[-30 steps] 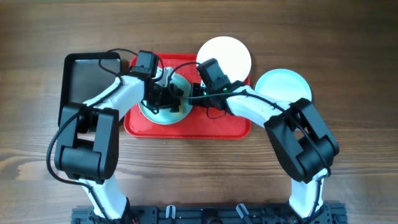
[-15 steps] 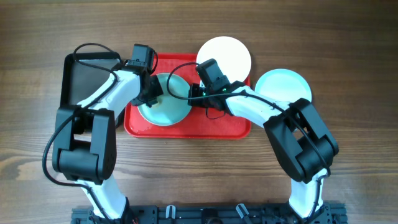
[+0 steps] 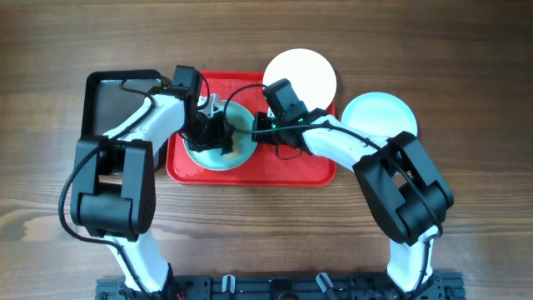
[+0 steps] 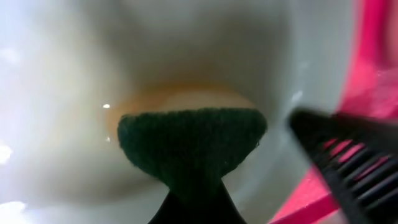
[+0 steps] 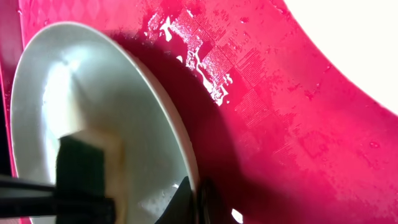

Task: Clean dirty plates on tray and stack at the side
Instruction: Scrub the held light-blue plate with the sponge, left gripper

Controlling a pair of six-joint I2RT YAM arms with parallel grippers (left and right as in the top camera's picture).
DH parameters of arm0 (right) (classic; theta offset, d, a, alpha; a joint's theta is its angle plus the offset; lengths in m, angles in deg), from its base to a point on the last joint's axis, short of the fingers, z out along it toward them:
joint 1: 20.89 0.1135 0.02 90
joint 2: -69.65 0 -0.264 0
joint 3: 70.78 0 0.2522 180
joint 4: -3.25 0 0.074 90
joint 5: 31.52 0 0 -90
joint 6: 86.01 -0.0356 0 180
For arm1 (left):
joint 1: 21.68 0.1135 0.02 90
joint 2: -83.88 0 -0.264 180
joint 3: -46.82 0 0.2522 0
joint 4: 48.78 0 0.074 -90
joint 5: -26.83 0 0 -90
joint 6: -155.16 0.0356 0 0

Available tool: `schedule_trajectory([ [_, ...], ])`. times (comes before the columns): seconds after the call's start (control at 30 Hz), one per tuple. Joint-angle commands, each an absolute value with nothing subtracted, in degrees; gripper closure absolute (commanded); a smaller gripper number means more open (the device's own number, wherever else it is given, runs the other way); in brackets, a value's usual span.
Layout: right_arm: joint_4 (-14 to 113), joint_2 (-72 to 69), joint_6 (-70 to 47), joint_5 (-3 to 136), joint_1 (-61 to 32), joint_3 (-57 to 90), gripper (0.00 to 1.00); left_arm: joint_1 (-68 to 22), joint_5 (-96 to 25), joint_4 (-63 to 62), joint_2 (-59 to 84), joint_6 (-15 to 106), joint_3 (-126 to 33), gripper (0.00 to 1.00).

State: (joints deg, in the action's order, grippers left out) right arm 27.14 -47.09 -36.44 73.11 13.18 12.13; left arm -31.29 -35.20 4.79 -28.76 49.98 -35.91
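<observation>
A pale aqua plate [image 3: 223,148] stands tilted on the red tray [image 3: 291,171]. My right gripper [image 3: 260,123] is shut on its right rim; in the right wrist view the rim [image 5: 180,149] sits between the fingers [image 5: 198,202]. My left gripper [image 3: 210,125] is shut on a dark green sponge [image 4: 191,144] pressed on the plate's inner face [image 4: 56,112]; the sponge also shows in the right wrist view [image 5: 81,165]. A cream-white plate [image 3: 301,73] lies at the tray's back right corner. A second aqua plate [image 3: 379,114] lies on the table right of the tray.
A black tray [image 3: 117,100] lies left of the red tray. The red tray's floor is wet with droplets [image 5: 205,62]. Wooden table [image 3: 466,92] lies all around.
My left gripper with the sponge swung left off the plate's middle, then came back right onto it. The right gripper and the plates have not moved.
</observation>
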Motion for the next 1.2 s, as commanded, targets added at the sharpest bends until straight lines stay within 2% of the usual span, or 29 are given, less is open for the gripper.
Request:
schedule_trajectory([
  [0.0,27.1,-48.3,-36.5,75.0,13.2,12.9,0.96,-31.9,-34.7,-0.3,-30.2,46.7,-35.2,0.96],
  [0.27,27.1,-48.3,-36.5,75.1,13.2,12.9,0.96,-31.9,-61.3,-7.5,-30.2,35.9,-35.2,0.96],
  [0.4,27.1,-48.3,-36.5,75.1,13.2,12.9,0.96,-31.9,-71.2,-3.7,-30.2,31.2,-35.2,0.96],
  [0.53,27.1,-48.3,-36.5,75.1,13.2,12.9,0.96,-31.9,-73.5,4.2,-30.2,28.6,-35.2,0.96],
  [0.7,27.1,-48.3,-36.5,75.1,13.2,12.9,0.96,-31.9,-70.1,13.8,-30.2,29.0,-35.2,0.96],
  [0.83,27.2,-48.3,-36.5,75.2,13.2,12.9,0.96,-31.9,-58.1,17.2,-30.2,39.4,-35.2,0.96],
  [1.0,27.1,-48.3,-36.4,75.8,13.2,12.9,0.96,-31.9,-37.4,15.4,-30.2,52.6,-35.2,0.96],
  [1.17,27.2,-48.3,-36.4,76.2,13.2,12.9,0.96,-31.9,-30.6,9.8,-30.2,54.4,-35.2,0.96],
])
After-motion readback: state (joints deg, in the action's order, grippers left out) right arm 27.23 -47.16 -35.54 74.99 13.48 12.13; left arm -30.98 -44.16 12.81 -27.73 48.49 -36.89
